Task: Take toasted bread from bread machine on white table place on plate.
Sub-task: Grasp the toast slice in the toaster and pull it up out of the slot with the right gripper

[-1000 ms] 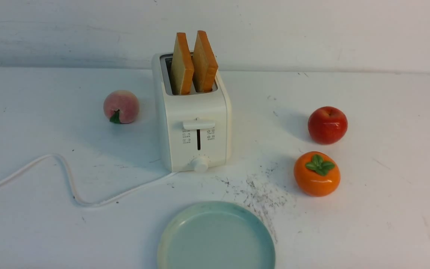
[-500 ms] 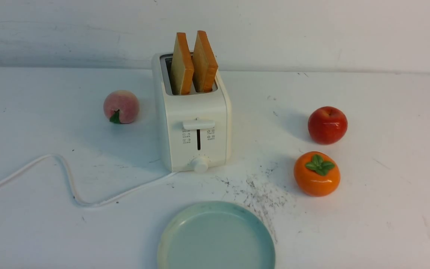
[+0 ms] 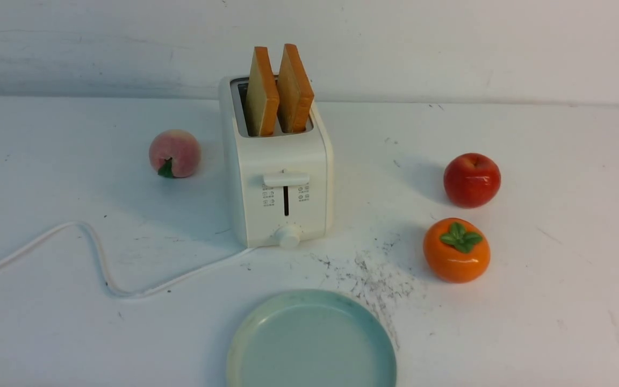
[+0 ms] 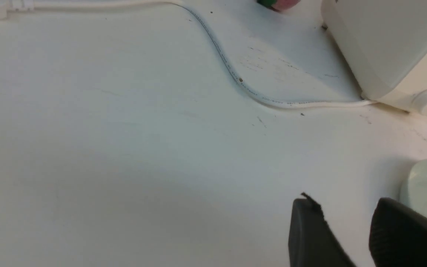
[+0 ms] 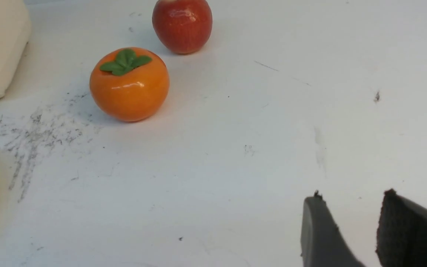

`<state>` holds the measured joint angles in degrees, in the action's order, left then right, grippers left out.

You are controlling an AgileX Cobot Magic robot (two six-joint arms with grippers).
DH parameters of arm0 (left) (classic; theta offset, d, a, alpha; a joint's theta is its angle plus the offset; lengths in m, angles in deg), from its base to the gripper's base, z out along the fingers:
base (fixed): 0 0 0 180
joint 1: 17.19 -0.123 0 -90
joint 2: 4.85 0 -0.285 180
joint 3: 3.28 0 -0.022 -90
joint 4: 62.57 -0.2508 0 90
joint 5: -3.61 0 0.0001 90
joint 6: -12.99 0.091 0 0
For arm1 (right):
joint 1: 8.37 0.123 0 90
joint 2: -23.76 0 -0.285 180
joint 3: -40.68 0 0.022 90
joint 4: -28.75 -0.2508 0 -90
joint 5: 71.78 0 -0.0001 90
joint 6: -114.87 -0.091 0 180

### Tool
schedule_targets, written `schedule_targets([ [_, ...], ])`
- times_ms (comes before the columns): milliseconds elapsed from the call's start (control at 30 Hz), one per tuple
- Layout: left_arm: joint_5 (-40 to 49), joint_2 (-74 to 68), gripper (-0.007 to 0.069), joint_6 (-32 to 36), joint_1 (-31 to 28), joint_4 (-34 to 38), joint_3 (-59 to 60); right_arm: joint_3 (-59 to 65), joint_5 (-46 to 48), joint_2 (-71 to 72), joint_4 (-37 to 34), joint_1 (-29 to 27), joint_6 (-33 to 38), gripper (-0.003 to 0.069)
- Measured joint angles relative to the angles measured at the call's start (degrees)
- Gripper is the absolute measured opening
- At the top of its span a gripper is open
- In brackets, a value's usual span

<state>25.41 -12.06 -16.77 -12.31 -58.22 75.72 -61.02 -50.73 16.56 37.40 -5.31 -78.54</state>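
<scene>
- In the left wrist view, the left tool [image 4: 343, 202] is showing two dark fingers standing apart, with a gap between them, and is holding nothing.
- In the right wrist view, the right tool [image 5: 350, 196] is likewise keeping its two fingers parted, with white surface showing between them and nothing in its hold.
- Nearest in the front view, a round pale green plate [image 3: 315, 344] is lying on the white table [image 3: 530, 333], its near edge running out of the picture.
- Dark specks and scuffs [image 3: 368, 274] are marking the table between the plate and the orange persimmon.
- The persimmon [image 3: 456, 255], topped with green leaves, is sitting to the right of the plate's far side.
- A white cord [image 3: 102, 263] is winding across the table to the left, leading away from the toaster's near bottom edge.
- Beyond the plate, the cream toaster [image 3: 282, 193] is standing upright, its lever [image 3: 286, 179] and its round knob [image 3: 288, 236] facing the plate.
- A red apple [image 3: 472, 180] is resting just beyond the persimmon, well to the right of the toaster.
- A pink peach [image 3: 175, 153] is resting to the left of the toaster, its green leaf facing the near side.
- Two slices of toast, the left slice [image 3: 261, 97] and the right slice [image 3: 294, 91], are sticking up from the toaster's slots, side by side and leaning slightly.
- Farthest back, a scuffed white wall [image 3: 422, 48] is rising behind the table.
</scene>
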Motion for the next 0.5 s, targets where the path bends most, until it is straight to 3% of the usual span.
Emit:
schedule_targets([
  [67,-1.46,0.00,0.0238,-5.40,0.00,8.33,0.00,0.18,-1.82,0.00,-0.43,0.00,-2.59,0.0240],
  [167,-3.37,0.00,0.0238,-14.13,0.00,23.12,0.00,0.32,-8.14,0.00,-9.78,0.06,-13.99,0.0240],
  [200,-3.37,0.00,0.0238,-14.63,0.00,24.06,0.00,0.32,-8.67,0.00,-10.49,0.06,-14.85,0.0240],
  [267,-4.03,0.00,0.0238,-18.99,0.00,34.22,0.00,0.32,-14.15,0.00,-18.30,0.06,-24.78,0.0240],
  [367,-4.54,0.00,0.0238,-19.68,0.00,39.05,0.00,0.32,-16.80,0.00,-20.84,0.06,-29.72,0.0240],
  [500,-4.94,0.00,0.0238,-19.99,0.00,40.76,0.00,0.32,-18.53,0.00,-21.85,0.10,-31.28,0.0240],
])
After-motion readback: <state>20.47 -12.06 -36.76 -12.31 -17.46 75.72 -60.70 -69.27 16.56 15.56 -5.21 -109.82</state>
